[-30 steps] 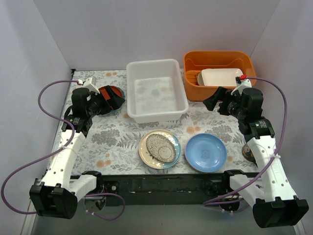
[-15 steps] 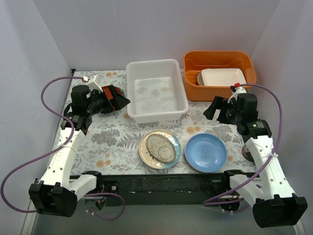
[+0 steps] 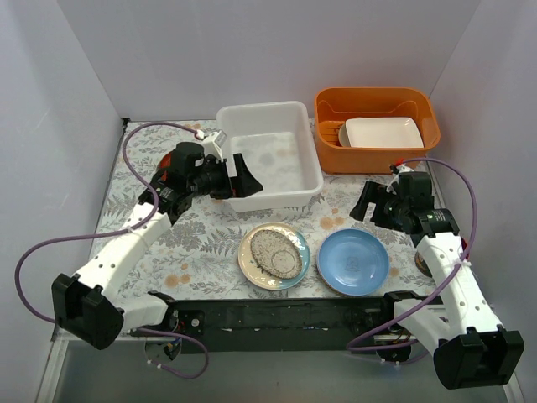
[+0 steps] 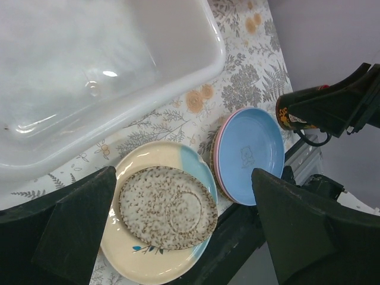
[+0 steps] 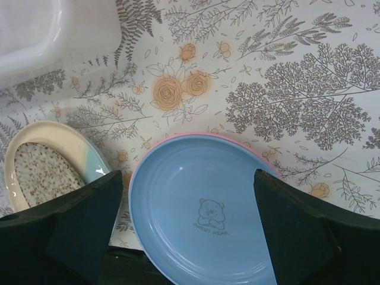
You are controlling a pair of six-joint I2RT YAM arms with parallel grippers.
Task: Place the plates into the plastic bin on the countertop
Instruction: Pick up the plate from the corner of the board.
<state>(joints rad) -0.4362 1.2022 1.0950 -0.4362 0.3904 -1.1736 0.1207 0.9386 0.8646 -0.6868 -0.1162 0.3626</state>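
The left claw (image 3: 239, 178) is poised over the near left rim of the plastic bin (image 3: 268, 107), its fingers spread wide and nothing gripped. No plate is seen inside the bin, so none of the work appears done. On the table (image 3: 201, 243), in front of the bin, the speckled plate (image 3: 273, 252) is stacked on a cream plate (image 3: 247, 267). Just beside it, the light blue plate (image 3: 352, 260) is stacked on a pink plate (image 5: 205, 136). The right claw (image 3: 362, 201) is poised above that pair — spread, empty. All the plates are judged yet to be moved.
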